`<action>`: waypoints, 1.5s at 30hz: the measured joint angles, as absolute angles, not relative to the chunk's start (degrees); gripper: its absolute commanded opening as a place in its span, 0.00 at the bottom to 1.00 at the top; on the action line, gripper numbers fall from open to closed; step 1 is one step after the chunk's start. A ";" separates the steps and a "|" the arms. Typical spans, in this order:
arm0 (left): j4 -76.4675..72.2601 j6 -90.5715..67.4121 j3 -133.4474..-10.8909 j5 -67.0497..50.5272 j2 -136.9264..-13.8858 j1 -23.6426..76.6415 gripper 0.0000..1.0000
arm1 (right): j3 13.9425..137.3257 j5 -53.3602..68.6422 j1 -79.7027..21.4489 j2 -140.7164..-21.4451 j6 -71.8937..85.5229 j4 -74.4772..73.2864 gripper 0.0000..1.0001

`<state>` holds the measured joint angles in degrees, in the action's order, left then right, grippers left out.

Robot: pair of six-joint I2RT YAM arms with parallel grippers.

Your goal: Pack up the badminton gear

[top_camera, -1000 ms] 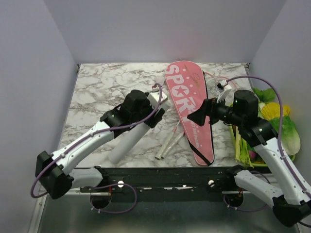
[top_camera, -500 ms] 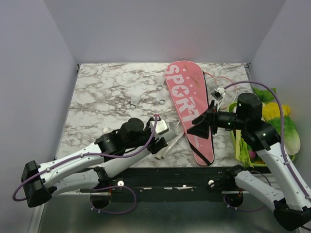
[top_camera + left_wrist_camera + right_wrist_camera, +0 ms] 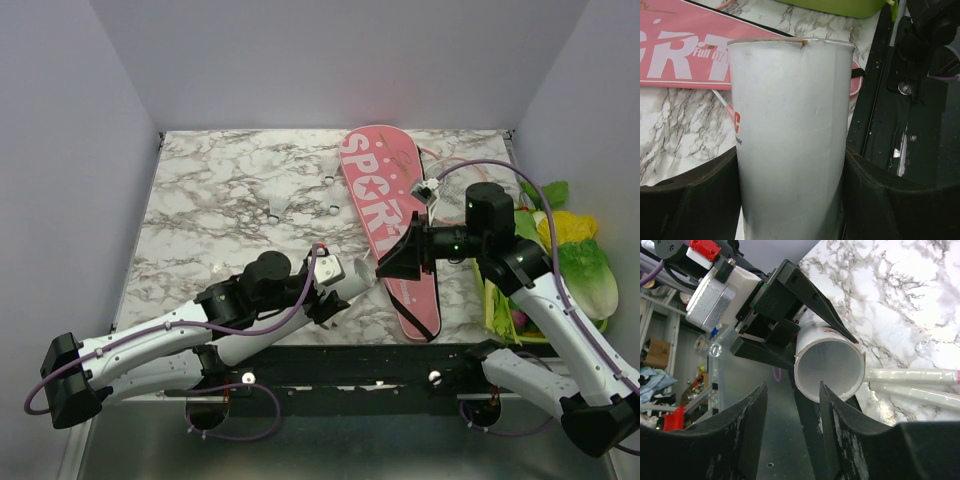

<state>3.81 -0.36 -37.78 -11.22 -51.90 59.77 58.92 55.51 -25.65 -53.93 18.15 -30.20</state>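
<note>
the white tube [image 3: 790, 130] is clamped in the left gripper [image 3: 325, 288], a finger pressed on each side. it is at the near edge of the table [image 3: 220, 200], and its open mouth faces the right gripper [image 3: 385, 266], which is about half open and holds nothing. the pink bag [image 3: 385, 190] lies flat just beyond.

the risks, as i judge them: the tube wall is smooth and the hold is near the mouth, so the long body could swing or slide in the grip. the right fingers are very close to the rim, so a nudge there could knock the tube askew or down onto the racket handles [image 3: 912, 382] beside it.

count - one tube, one bag, two racket handles side by side. the toy vegetables [image 3: 575, 250] in the green tray [image 3: 840, 6] are too heaped to count.
</note>
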 measured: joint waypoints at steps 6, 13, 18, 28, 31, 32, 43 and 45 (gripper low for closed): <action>2.76 -0.71 -37.60 -11.66 -51.66 60.14 0.00 | 58.39 55.83 -28.38 -56.10 19.46 -27.77 0.47; 2.37 -0.99 -36.99 -12.08 -49.80 60.16 0.01 | 58.22 55.77 -30.89 -57.69 20.01 -26.61 0.42; 2.17 -1.17 -36.99 -12.10 -49.63 60.51 0.01 | 58.22 55.48 -32.53 -58.39 20.38 -26.20 0.37; 2.44 -1.30 -36.99 -12.08 -49.21 60.51 0.01 | 58.24 53.54 -35.31 -59.46 21.12 -25.17 0.19; 2.68 -1.30 -36.97 -12.01 -49.19 60.51 0.02 | 58.41 53.39 -36.01 -59.46 21.50 -24.91 0.08; 2.68 -1.30 -36.97 -11.99 -49.17 60.51 0.02 | 58.46 53.43 -36.16 -59.46 21.58 -24.84 0.05; 2.50 -1.43 -36.56 -12.03 -48.18 60.55 0.00 | 58.54 53.30 -36.82 -59.18 21.98 -24.03 0.01; 1.58 -1.61 -35.86 -12.05 -47.51 60.77 0.00 | 58.54 53.30 -37.08 -58.83 21.96 -23.94 0.01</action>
<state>1.58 -1.61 -35.86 -12.05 -47.51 60.77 58.54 53.30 -37.08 -58.83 21.96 -23.94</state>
